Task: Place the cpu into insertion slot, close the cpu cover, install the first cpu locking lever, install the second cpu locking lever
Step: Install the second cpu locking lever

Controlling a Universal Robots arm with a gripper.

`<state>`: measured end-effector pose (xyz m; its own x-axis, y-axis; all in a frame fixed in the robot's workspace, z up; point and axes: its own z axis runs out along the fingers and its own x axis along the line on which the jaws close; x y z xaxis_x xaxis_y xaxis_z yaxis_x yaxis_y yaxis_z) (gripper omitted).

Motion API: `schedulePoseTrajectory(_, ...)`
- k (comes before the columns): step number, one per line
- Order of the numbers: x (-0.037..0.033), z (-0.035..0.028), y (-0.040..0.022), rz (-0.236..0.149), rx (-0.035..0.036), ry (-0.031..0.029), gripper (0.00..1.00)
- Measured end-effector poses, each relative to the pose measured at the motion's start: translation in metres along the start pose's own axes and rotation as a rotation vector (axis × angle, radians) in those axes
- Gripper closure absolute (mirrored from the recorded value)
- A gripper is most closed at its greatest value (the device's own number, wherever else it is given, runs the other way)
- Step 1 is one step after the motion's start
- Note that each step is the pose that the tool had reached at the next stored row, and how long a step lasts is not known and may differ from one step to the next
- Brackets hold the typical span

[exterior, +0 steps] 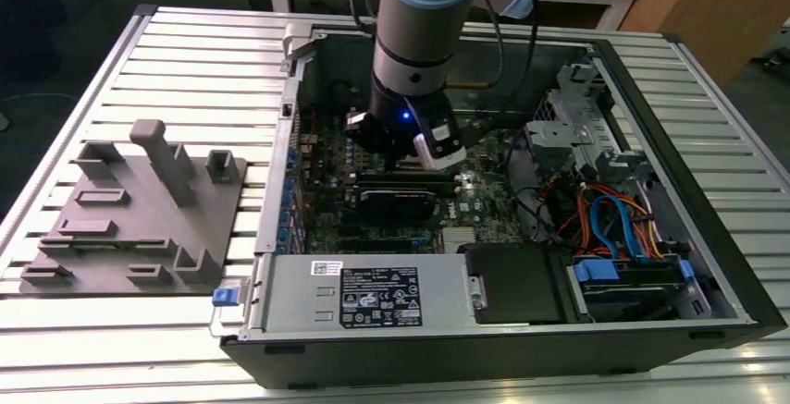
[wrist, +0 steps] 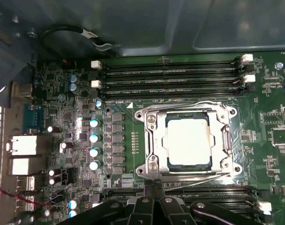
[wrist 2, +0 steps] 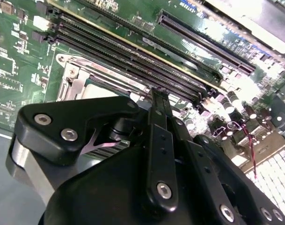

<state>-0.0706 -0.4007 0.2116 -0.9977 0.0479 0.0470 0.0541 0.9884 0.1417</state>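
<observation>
- The pincer (wrist: 154, 183) hangs just off the 6 o'clock edge of the insertion slot (wrist: 147, 166) in the first wrist view; its fingers (wrist 2: 159, 101) are pressed together with nothing between them.
- The cpu (wrist: 188, 139) lies flat in the slot's centre.
- The cpu cover (wrist: 229, 140) lies shut around the chip, its window framing the metal top.
- A thin locking lever (wrist: 193, 177) runs along the socket's near edge, beside the fingertips.
- In the exterior view the arm (exterior: 413, 62) reaches down into the open computer case (exterior: 370, 298) on the slatted tabletop (exterior: 198, 53).
</observation>
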Motion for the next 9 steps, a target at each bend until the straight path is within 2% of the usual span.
schedulePoseTrajectory(3,-0.0003,0.0018,-0.0038,-0.001,-0.0224,0.0011,0.89)
schedulePoseTrajectory(4,-0.0004,0.0025,-0.0050,-0.001,-0.0260,0.0015,0.89)
schedulePoseTrajectory(6,-0.0004,0.0035,-0.0064,-0.001,-0.0297,0.0019,0.89)
schedulePoseTrajectory(9,-0.0005,0.0034,-0.0090,-0.001,-0.0315,0.0021,0.89)
